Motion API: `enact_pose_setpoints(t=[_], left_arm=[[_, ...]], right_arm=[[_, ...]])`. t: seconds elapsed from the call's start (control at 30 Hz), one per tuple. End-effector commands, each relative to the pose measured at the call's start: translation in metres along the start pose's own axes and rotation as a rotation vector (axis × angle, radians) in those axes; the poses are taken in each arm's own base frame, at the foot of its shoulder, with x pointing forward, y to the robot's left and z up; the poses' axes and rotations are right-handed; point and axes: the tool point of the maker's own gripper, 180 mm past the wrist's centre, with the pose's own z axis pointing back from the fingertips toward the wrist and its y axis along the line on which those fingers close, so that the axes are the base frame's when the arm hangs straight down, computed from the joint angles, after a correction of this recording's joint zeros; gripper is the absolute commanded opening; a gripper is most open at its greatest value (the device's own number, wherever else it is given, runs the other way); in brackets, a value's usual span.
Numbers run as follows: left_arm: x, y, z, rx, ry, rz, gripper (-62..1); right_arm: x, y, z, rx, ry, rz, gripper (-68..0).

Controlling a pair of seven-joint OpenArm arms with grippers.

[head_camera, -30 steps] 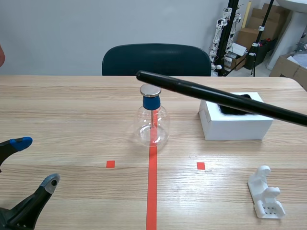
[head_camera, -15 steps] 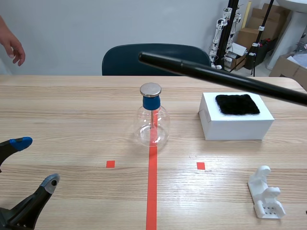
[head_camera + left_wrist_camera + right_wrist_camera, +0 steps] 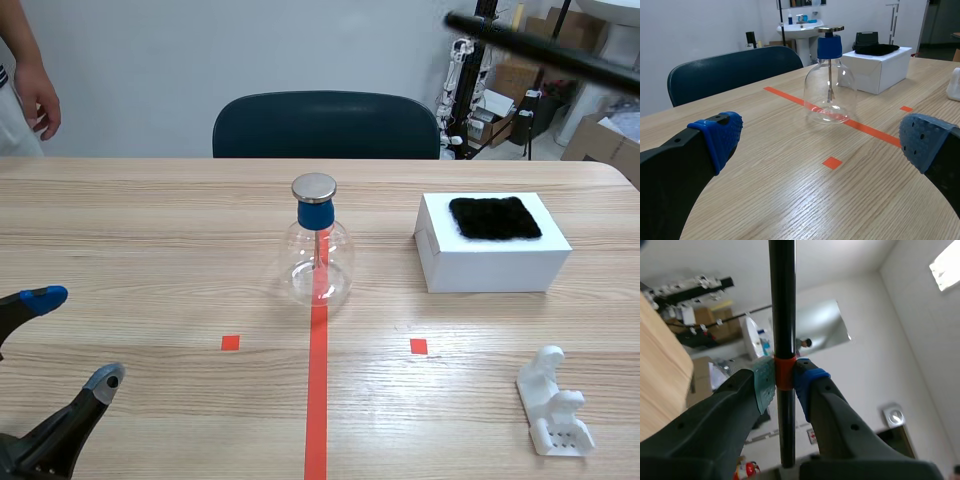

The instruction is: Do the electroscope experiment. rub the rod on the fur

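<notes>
A long black rod [image 3: 545, 48] slants high over the table's far right, well above the fur. My right gripper [image 3: 784, 381] is shut on the rod [image 3: 782, 305] at its orange band; that gripper is outside the scene view. The black fur [image 3: 494, 217] lies on top of a white box [image 3: 490, 262]. The electroscope [image 3: 318, 245], a glass flask with a blue stopper and metal disc, stands mid-table on the red tape line, also seen as the electroscope [image 3: 830, 80] ahead of my left gripper [image 3: 822, 137]. My left gripper [image 3: 72, 335] rests open low at the near left.
A white plastic stand [image 3: 555, 403] lies near the front right. A dark chair [image 3: 326, 125] sits behind the table. A person's hand [image 3: 38, 100] hangs at the far left. Boxes and equipment fill the back right corner.
The rod has swung up and to the right, from lying over the fur box to high above it. The person's hand came further into view. My left gripper stayed still.
</notes>
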Motion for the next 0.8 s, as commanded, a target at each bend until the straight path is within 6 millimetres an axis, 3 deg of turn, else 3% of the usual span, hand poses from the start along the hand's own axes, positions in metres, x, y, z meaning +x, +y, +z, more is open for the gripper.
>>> enact_pose_setpoints(t=[0.0, 0.2, 0.37, 0.77], left_arm=[[0.014, 0.003, 0.0, 0.004, -0.063, -0.017, 1.4], [0.014, 0.003, 0.0, 0.004, -0.063, -0.017, 1.4], [0.014, 0.003, 0.0, 0.004, -0.063, -0.017, 1.4], [0.014, 0.003, 0.0, 0.004, -0.063, -0.017, 1.4]], right_arm=[[-0.003, -0.013, -0.013, -0.041, -0.012, 0.025, -67.7], [-0.025, -0.031, -0.042, -0.083, 0.026, 0.07, -67.7], [-0.043, -0.032, -0.065, -0.07, 0.014, 0.117, -67.7], [-0.094, 0.008, -0.111, 0.163, -0.003, 0.269, -67.7]])
